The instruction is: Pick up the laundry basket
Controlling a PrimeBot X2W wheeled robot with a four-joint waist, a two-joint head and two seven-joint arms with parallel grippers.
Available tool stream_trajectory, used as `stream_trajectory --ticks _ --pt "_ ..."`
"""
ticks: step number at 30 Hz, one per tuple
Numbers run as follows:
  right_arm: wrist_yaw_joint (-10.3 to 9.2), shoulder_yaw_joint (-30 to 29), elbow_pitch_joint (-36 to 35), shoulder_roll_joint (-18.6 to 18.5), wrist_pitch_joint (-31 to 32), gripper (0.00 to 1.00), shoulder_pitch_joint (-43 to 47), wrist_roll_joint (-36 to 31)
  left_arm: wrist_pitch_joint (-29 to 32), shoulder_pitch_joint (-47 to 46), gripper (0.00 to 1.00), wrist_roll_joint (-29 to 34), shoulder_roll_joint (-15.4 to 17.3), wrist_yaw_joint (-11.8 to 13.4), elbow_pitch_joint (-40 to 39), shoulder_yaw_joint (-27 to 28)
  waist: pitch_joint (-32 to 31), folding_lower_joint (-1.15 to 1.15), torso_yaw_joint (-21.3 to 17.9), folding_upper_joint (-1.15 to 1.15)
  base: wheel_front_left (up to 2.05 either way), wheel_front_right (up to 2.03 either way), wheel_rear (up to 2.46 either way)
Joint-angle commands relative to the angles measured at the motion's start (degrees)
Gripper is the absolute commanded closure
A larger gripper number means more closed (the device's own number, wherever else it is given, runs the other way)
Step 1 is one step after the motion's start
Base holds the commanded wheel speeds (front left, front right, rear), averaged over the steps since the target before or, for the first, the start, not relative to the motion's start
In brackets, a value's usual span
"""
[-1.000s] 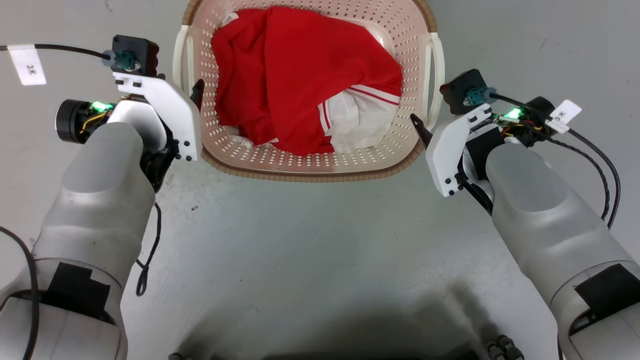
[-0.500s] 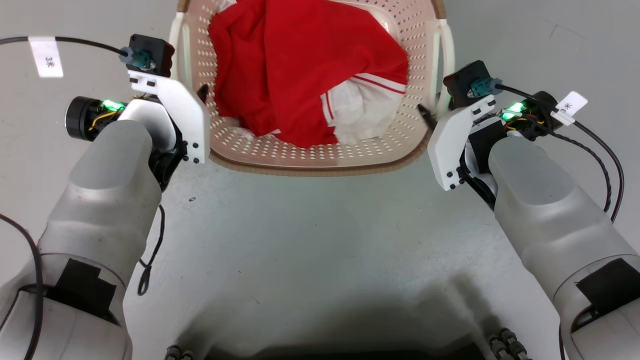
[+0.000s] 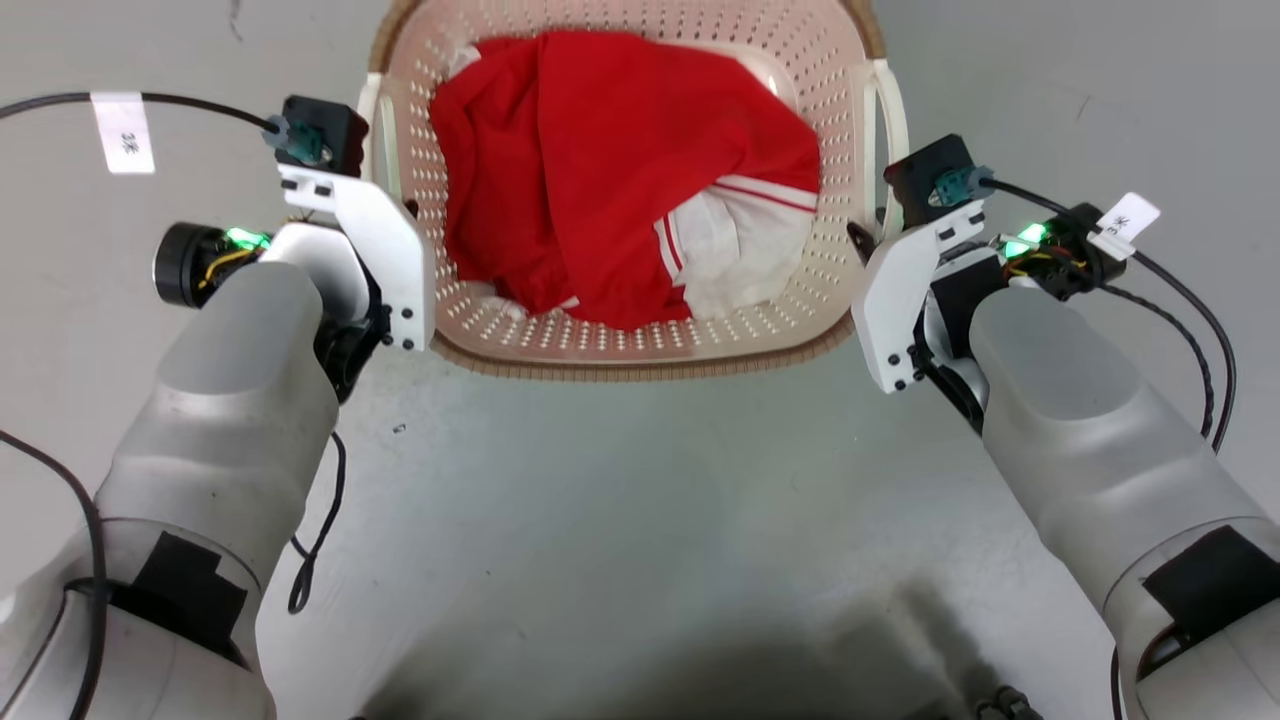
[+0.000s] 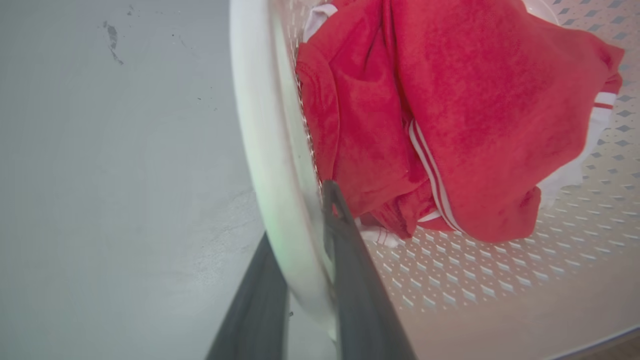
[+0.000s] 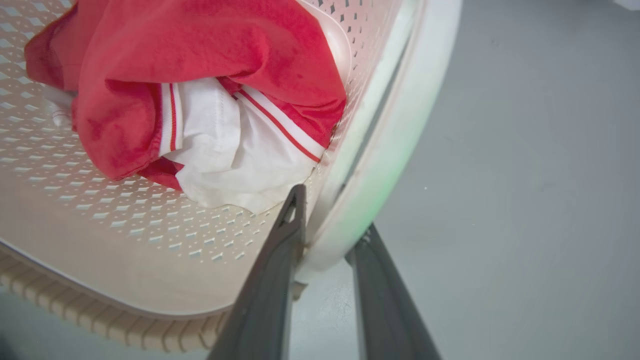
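Holding laundry basket [image 3: 600, 330] between both arms, over grey floor [image 3: 640, 520]; resting or lifted, cannot tell. Carrying red-and-white garment [image 3: 610, 170] inside. Pinching left handle [image 4: 270, 150] with left claw [image 4: 300, 225], nearly closed, fingers straddling it. Pinching right handle [image 5: 395, 150] with right claw [image 5: 332, 210] likewise. Probably risking slip off the smooth, thin handles, or tilting and spilling clothing if rising unevenly. Having open floor on every visible side for moving.

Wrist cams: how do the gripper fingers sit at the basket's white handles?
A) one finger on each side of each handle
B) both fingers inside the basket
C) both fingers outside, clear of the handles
A: the left gripper straddles the left handle, and the right gripper straddles the right handle.
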Motion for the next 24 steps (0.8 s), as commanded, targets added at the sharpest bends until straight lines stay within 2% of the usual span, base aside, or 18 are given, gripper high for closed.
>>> stream_trajectory --ticks 1,13,24 --pt "-0.02 0.77 0.06 -0.51 0.26 1.00 0.89 0.18 0.25 0.62 1.00 -0.32 0.35 0.08 -0.07 -0.44 -1.65 0.00 0.12 0.00 0.00 0.00 0.00" --pt "-0.01 7.30 -1.96 -0.13 6.20 1.00 6.62 7.21 3.64 8.13 1.00 -6.59 0.30 0.01 -0.93 -3.90 -13.28 0.00 -0.02 0.00 0.00 0.00 0.00" --pt "0.06 15.24 -5.37 -1.66 14.40 1.00 12.94 15.67 8.63 14.56 1.00 -12.67 0.68 -0.04 -3.19 -7.35 -24.25 0.00 -0.10 0.00 0.00 0.00 0.00"
